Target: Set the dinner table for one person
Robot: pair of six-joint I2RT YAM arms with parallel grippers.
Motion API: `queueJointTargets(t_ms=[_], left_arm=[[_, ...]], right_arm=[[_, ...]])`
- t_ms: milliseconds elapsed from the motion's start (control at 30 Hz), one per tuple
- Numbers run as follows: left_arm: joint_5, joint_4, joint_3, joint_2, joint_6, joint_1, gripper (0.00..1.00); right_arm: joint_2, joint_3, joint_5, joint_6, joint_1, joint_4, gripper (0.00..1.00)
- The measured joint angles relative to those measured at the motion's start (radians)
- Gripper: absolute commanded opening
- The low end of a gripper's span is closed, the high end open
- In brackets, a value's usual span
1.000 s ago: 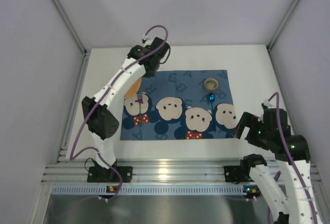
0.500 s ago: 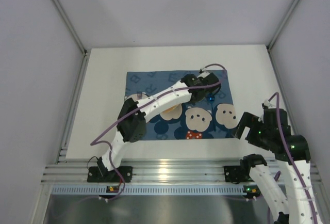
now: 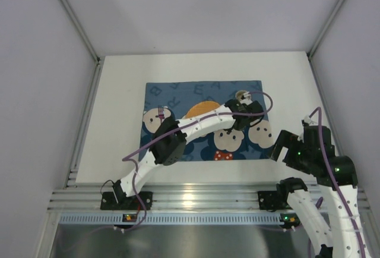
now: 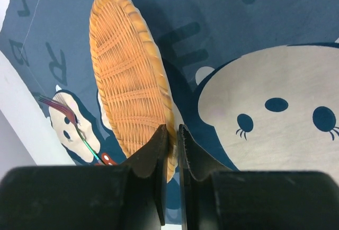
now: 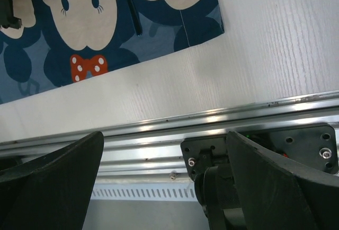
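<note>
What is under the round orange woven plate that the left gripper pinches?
Only the dark-blue cartoon-mouse placemat shows beneath the round orange woven plate, whose rim the left gripper pinches. The patch of mat directly under it is covered, so anything lying there is hidden.

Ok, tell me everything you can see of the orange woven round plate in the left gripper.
The orange woven round plate looks like wicker: basket-weave centre, braided rim, empty. The left gripper is shut on its rim. It is over the dark-blue cartoon placemat, partly hidden by the left arm from above. It is held tilted above the table, not resting flat.
</note>
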Motion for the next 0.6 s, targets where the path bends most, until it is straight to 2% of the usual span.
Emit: queueJointTargets(t_ms=[200,233,267,333,367,600], left_arm=[[-0.014,0.008,-0.042,0.001,-0.023,-0.016,0.01],[-0.014,0.008,-0.048,0.001,-0.026,-0.018,0.05],[-0.014,0.008,-0.053,0.002,-0.030,-0.020,0.17],[-0.014,0.008,-0.057,0.007,-0.039,-0.023,0.29],[0.001,0.007,-0.058,0.011,-0.048,-0.022,0.39],[0.051,0.004,-0.072,0.051,-0.082,-0.022,0.49]], right_arm=[[0.000,0.000,0.000,0.000,0.000,-0.002,1.00],[0.000,0.000,0.000,0.000,0.000,-0.002,1.00],[0.000,0.000,0.000,0.000,0.000,-0.002,1.00],[0.000,0.000,0.000,0.000,0.000,-0.002,1.00],[0.000,0.000,0.000,0.000,0.000,-0.002,1.00],[0.000,0.000,-0.001,-0.002,0.000,-0.002,1.00]])
